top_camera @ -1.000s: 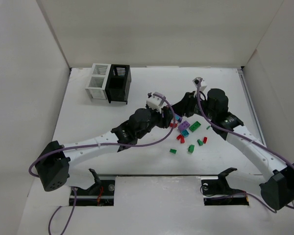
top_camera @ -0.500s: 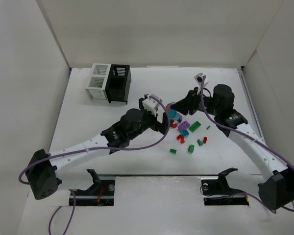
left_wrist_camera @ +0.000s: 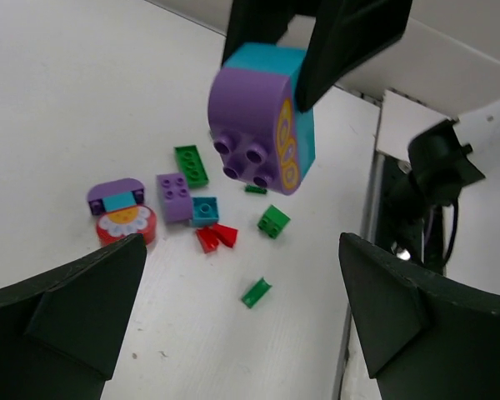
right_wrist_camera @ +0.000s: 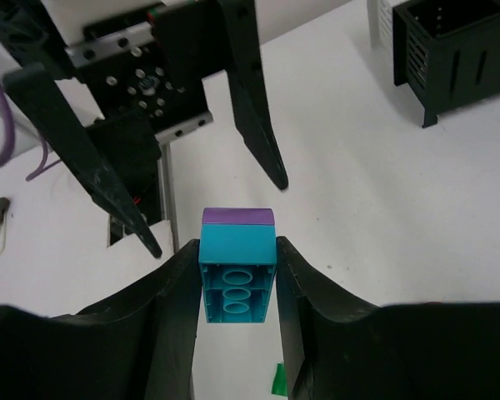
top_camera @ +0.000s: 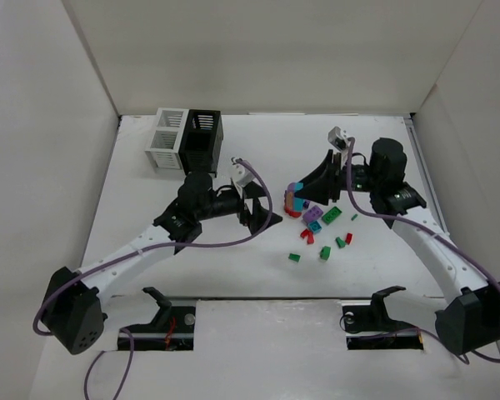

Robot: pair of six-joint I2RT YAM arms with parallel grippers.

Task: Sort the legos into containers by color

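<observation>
My right gripper is shut on a stacked lego, a teal brick with a purple rounded brick on its far end, held above the table. My left gripper faces it from the left, wide open and empty, apart from the brick. The other legos lie loose below: a purple plate, a teal one, red pieces, green ones. The joined containers, white and black, stand at the back left.
A red round piece with a purple arch lies at the left of the lego pile. White walls enclose the table on three sides. The arm bases and mounting slots are along the near edge.
My left gripper opened, let go of the stacked brick and drew back to the left. The right gripper kept the brick and shifted slightly back and right.
</observation>
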